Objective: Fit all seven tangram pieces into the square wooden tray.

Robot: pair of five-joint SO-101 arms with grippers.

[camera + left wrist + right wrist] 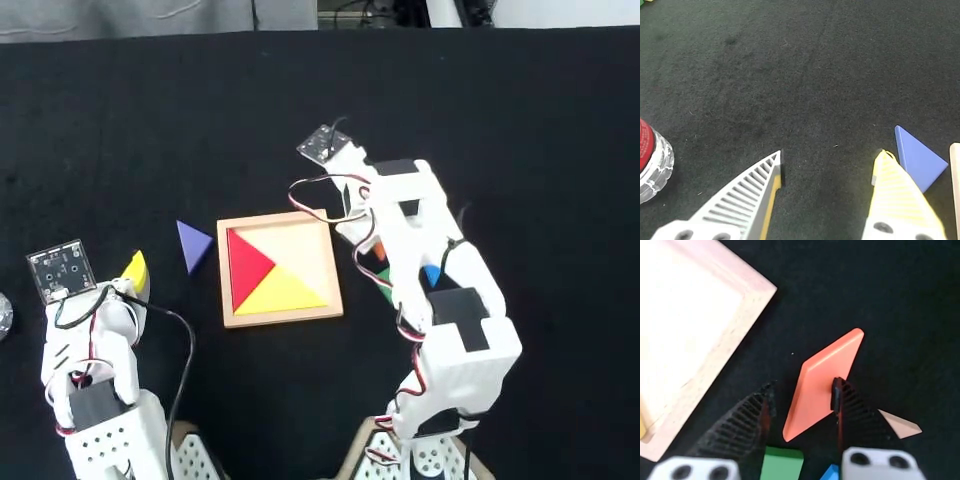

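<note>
Right gripper (803,387): spread open, straddling the orange piece (822,385). One finger (852,412) sits at the piece's edge and the other stands just apart from it.
Orange piece: a parallelogram lying flat on the black cloth (520,120), just off the tray (283,317) at its 3 o'clock side.
Close to that gripper: a green piece (782,464) and a blue piece (830,473) lie near the orange one, toward the arm. A tan piece (901,426) pokes out from behind one finger, and I can't make out its full shape.
In the way: from above, the right arm lies over the orange, green and blue pieces, so only slivers of them show.
Tray: square, pale wood, at the middle of the cloth. A red triangle (247,262) fills its 9 o'clock side and a yellow triangle (283,291) its 6 o'clock side, the two meeting edge to edge. The wood from 12 to 3 o'clock is bare.
Left gripper (830,154): released, fingers wide apart over bare cloth, well off the tray's 9 o'clock side.
Violet triangle (918,158): flat on the cloth between the left gripper and the tray, just beside the yellow finger (900,195), at about 10 o'clock from the tray.
Jar (651,165): clear and ribbed with a red band, at the cloth's far 9 o'clock edge, beyond the left gripper.
</note>
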